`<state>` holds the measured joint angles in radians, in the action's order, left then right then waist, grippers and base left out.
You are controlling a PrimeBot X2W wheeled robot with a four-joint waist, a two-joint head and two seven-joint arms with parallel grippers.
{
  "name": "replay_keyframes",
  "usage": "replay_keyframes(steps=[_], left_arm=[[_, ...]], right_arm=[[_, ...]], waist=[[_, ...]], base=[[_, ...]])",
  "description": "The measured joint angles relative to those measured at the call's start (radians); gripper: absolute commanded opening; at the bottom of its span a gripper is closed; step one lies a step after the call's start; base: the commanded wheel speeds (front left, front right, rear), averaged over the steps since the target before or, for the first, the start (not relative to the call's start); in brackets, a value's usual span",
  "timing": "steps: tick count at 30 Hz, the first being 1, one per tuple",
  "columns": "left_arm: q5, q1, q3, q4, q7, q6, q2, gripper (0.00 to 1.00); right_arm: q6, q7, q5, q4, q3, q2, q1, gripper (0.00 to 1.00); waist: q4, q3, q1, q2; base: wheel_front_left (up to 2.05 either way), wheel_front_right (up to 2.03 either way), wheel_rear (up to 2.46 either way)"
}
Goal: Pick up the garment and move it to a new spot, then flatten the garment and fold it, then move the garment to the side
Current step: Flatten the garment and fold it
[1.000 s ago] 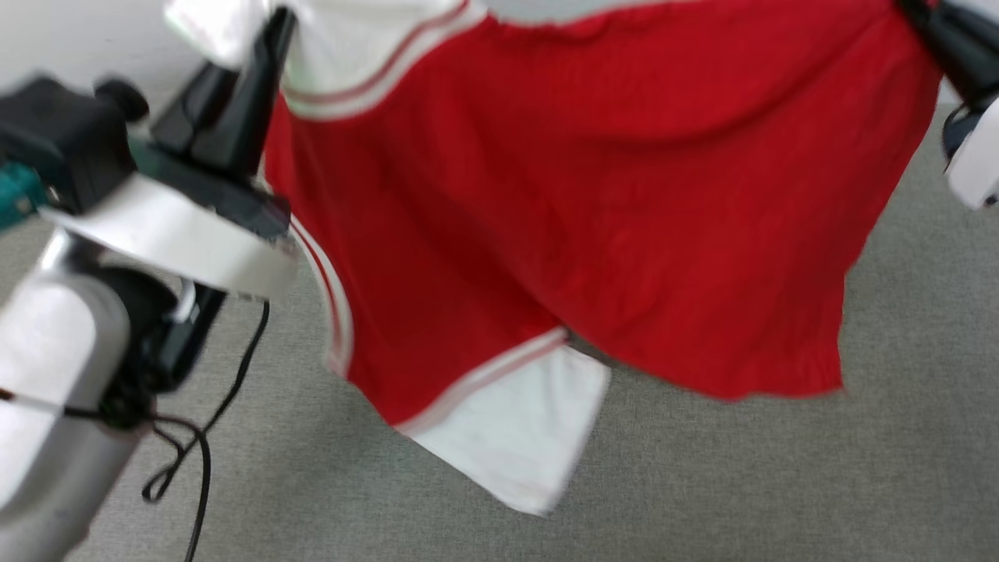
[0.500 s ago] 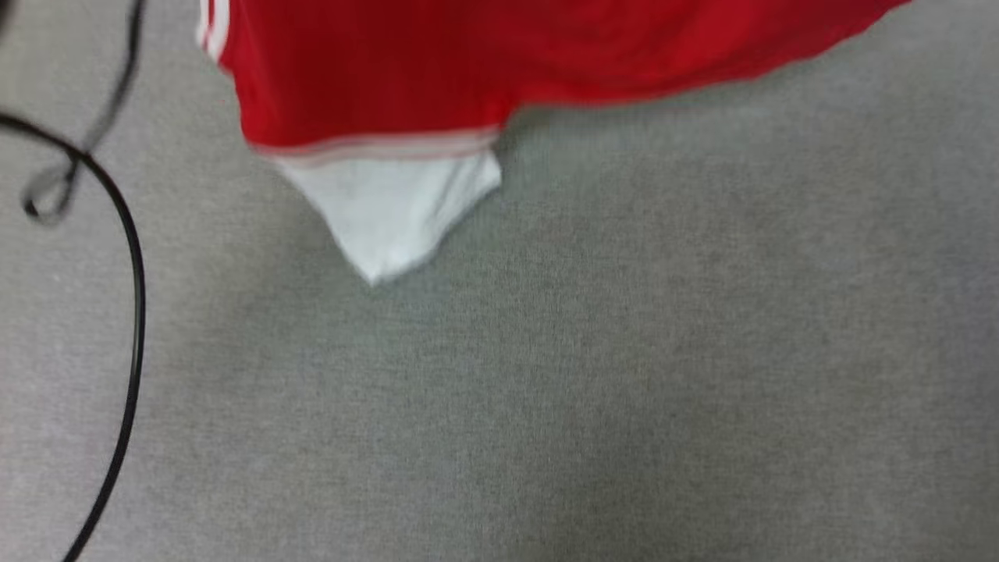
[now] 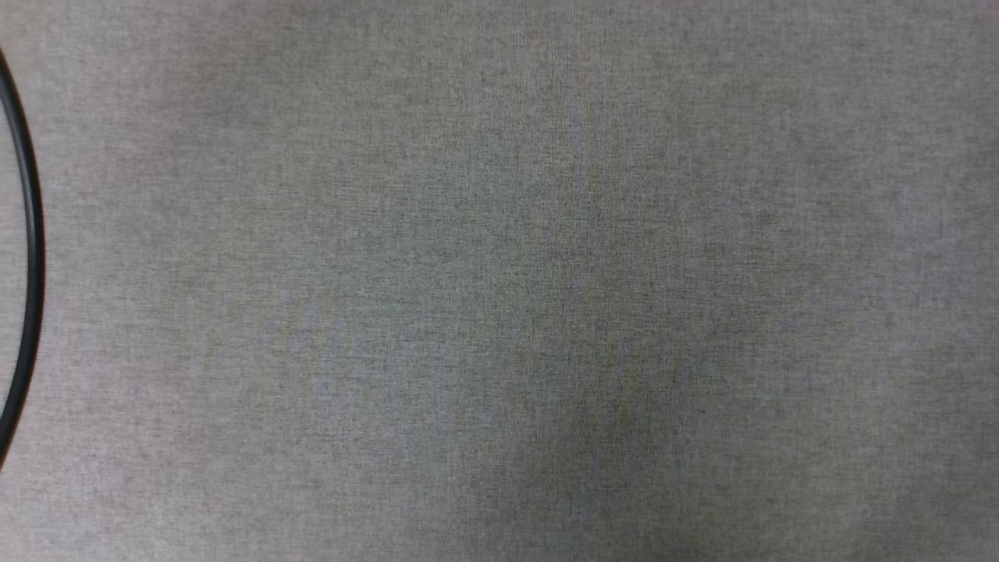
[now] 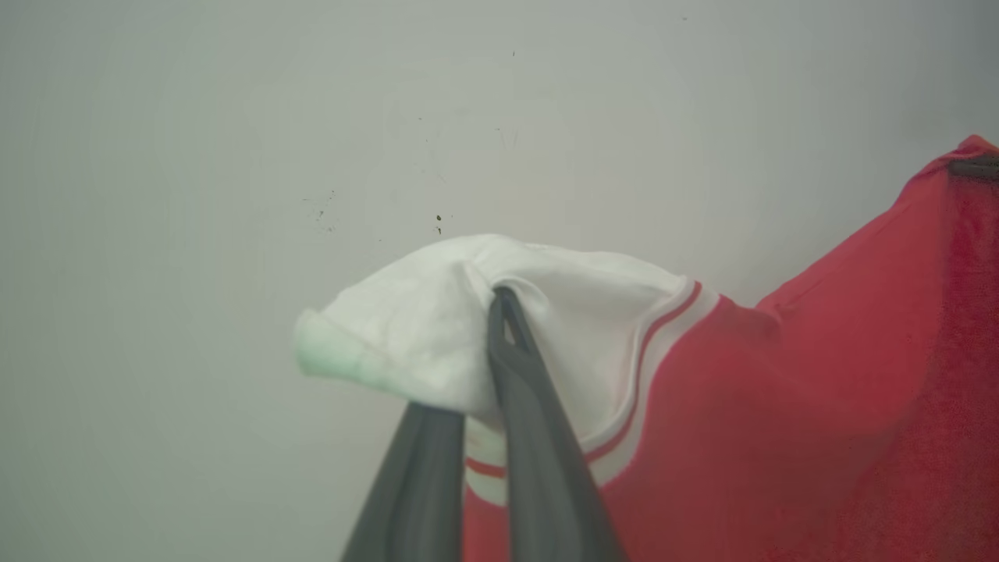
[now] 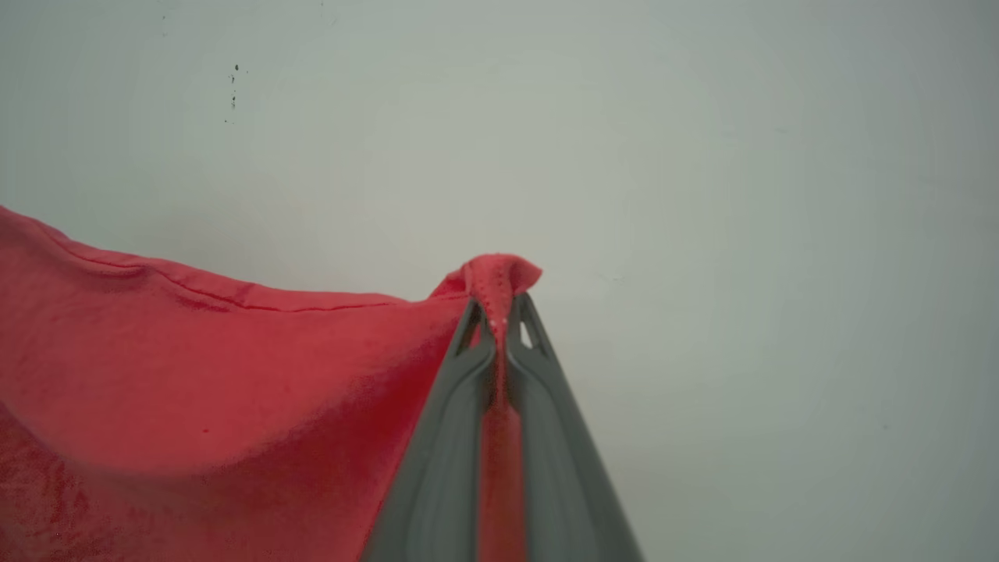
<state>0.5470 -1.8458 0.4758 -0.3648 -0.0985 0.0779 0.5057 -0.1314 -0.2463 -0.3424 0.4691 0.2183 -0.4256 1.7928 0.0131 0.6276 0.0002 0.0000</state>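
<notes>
Two sets of jaws were pressed together on cloth. The left jaws, dark fingers (image 4: 538, 437) closed at the tips, pinched a bunched white sleeve (image 4: 421, 336). The right jaws, fingers (image 5: 445, 453) tight, pinched a red hem corner (image 5: 495, 277) that poked out past the tips. Between the two pinches the garment (image 4: 780, 406) hung in the air as a sagging red sheet before a pale wall (image 4: 234, 156), resting on nothing. Below, in the head view, lay a grey woven surface (image 3: 546, 273) with a black cable (image 3: 30, 250) curving along that view's left edge. The step looked like carrying the garment to its new spot. To do it well, both pinches would need to be firm and the arms drawn apart until the upper edge ran straight. Both arms could then be lowered together so the loose lower edge met the grey surface first and the rest drew out flat, well apart from the cable, since such thin fabric would bunch easily.
</notes>
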Motion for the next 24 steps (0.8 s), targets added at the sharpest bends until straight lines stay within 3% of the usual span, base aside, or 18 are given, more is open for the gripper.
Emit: replay_keyframes(steps=[6,11,24], left_arm=[[-0.007,-0.078,0.007,-0.093,0.044,0.017,-0.02,0.0],[-0.006,-0.053,0.034,-0.153,0.074,0.028,-0.021,0.0],[0.039,0.278,0.071,-0.179,0.191,0.027,-0.003,0.0]], right_arm=[[0.0,0.072,0.0,0.118,0.044,-0.001,0.088,0.0],[0.0,0.111,-0.027,0.194,0.105,-0.004,0.093,0.0],[0.0,0.211,-0.181,0.256,0.317,-0.023,-0.146,0.0]], waist=[[0.001,0.023,-0.0001,0.0],[0.005,0.048,-0.0001,0.0],[0.007,0.035,-0.0001,0.0]], base=[[0.0,0.0,0.0],[0.0,0.0,0.0],[0.0,0.0,0.0]])
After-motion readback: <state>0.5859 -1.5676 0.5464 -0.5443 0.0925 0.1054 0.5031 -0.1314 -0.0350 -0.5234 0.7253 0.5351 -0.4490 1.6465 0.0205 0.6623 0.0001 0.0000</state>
